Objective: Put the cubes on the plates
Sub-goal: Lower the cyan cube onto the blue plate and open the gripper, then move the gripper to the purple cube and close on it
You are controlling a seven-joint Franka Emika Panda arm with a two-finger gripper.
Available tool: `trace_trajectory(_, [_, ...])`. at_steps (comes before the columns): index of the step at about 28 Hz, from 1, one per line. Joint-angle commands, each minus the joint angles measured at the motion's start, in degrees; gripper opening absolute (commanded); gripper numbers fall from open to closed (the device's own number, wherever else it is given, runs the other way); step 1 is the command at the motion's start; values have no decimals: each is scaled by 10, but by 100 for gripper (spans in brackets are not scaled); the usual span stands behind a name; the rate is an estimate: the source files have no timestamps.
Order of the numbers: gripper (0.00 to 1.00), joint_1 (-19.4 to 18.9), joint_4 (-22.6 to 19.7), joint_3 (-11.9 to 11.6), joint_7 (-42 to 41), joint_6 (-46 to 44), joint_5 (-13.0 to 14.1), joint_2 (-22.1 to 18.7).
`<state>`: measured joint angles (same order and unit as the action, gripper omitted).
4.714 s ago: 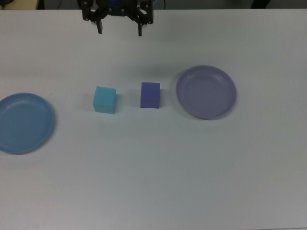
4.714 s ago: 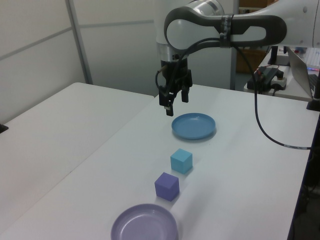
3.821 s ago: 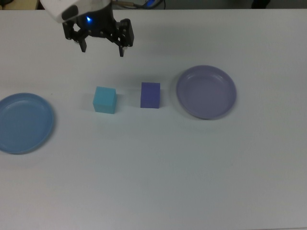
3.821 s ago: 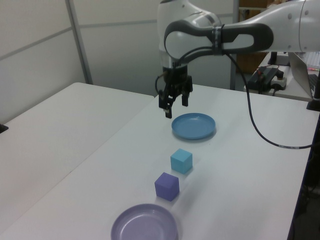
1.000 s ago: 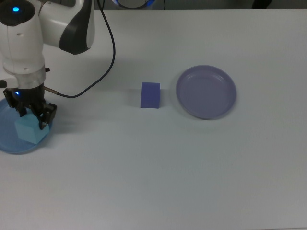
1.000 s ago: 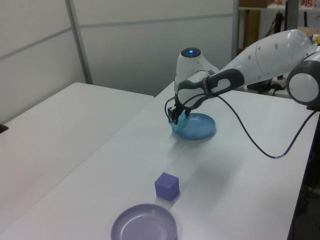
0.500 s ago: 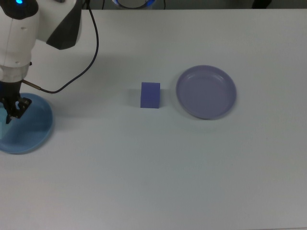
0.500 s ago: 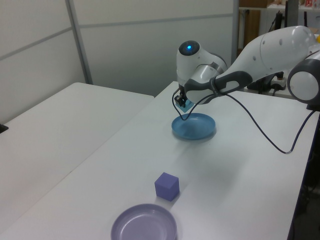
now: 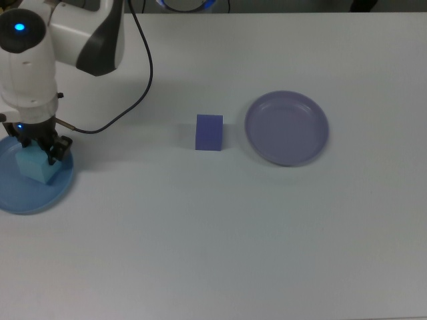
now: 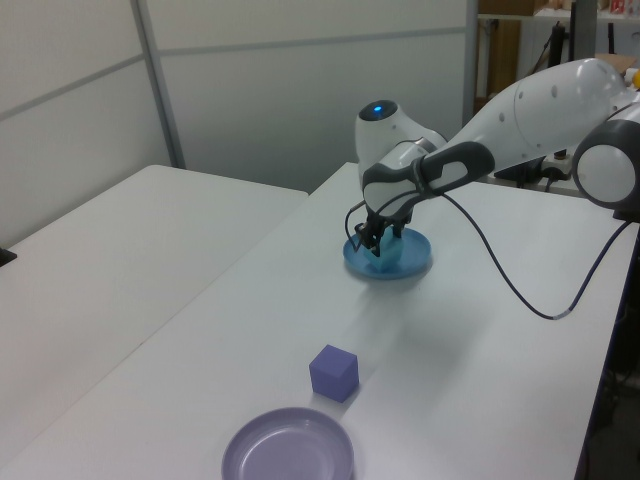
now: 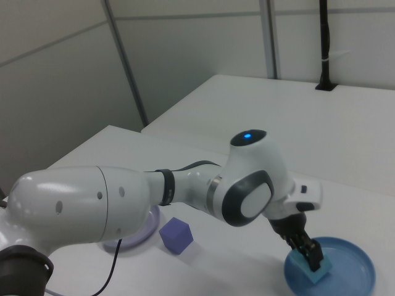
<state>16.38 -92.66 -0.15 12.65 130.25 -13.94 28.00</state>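
The cyan cube [image 9: 37, 171] sits on the sky-blue plate [image 9: 27, 197] at the top view's far left, and my gripper [image 9: 39, 150] is shut on it from above. In the right view, the fingers [image 11: 310, 254] press against the cyan cube [image 11: 315, 272] inside the blue plate [image 11: 347, 275]. The violet-blue cube [image 9: 209, 132] rests on the table mid-scene, apart from the lavender plate [image 9: 287, 128] just to the top view's right of it. The left view shows the gripper [image 10: 372, 243] low over the blue plate [image 10: 410, 260].
My white arm reaches over the table's far left in the top view, and a black cable [image 9: 137, 73] loops from it. In the right view, the arm covers part of the lavender plate [image 11: 148, 223]. The violet-blue cube [image 10: 334, 372] stands beside the lavender plate [image 10: 289, 450].
Half a second ago the gripper held the cyan cube raised near the blue plate's edge. It has since come down and shifted toward the top view's right, and the cube now rests on the plate.
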Motion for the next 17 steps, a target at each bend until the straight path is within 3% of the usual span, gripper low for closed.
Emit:
trace_trajectory(1, [67, 9, -2, -1, -36, -14, 49, -12])
trace_trajectory(3, [76, 8, -2, -1, -39, -14, 48, -13])
trace_trajectory(5, [100, 8, -2, -1, -38, -14, 46, -13])
trace_trajectory(13, [100, 8, -2, -3, -33, -17, 51, -44])
trace_trajectory(17, [100, -8, -2, 7, -31, -82, 64, -80])
